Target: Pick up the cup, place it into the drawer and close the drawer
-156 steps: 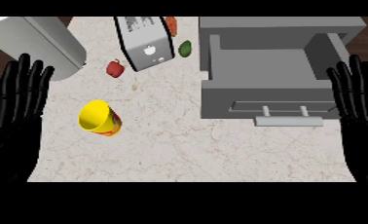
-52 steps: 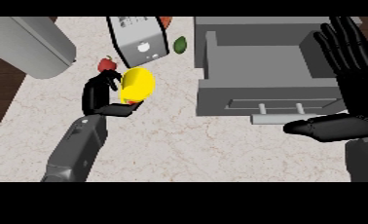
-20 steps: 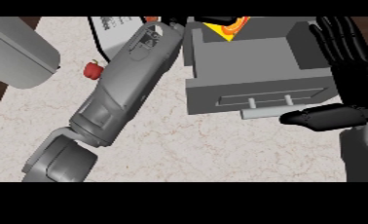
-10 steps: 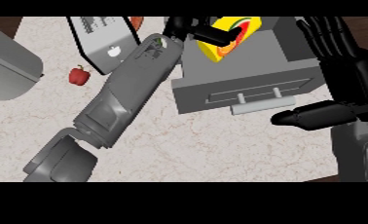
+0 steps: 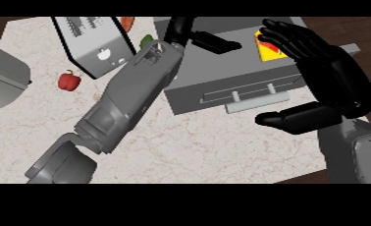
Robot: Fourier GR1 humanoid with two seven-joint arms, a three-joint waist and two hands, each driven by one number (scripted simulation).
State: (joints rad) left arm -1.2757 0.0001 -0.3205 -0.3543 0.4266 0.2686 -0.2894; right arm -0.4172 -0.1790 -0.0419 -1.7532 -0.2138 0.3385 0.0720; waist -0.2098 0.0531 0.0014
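The yellow cup (image 5: pixel 265 49) with a red mark lies inside the open grey drawer (image 5: pixel 217 80) at its right side; my right hand covers part of it. My left forearm crosses the counter from the lower left. The left hand (image 5: pixel 194 34) is over the drawer's back left, its fingers stretched straight toward the cup and a little apart from it. The right hand (image 5: pixel 330 75) is open with fingers up, over the drawer's right end and in front of the cup. Its thumb (image 5: pixel 290 119) points left below the drawer's handle (image 5: pixel 253 101).
A white and grey box (image 5: pixel 92 43) stands at the back left. A red pepper (image 5: pixel 69 80) lies in front of it, and green (image 5: pixel 146 41) and orange (image 5: pixel 127 22) items behind my left arm. A grey container (image 5: pixel 11 80) is at the left edge.
The left hand has let go of the cup, which now lies in the drawer to its right. The right hand has come in over the cup. The view has shifted.
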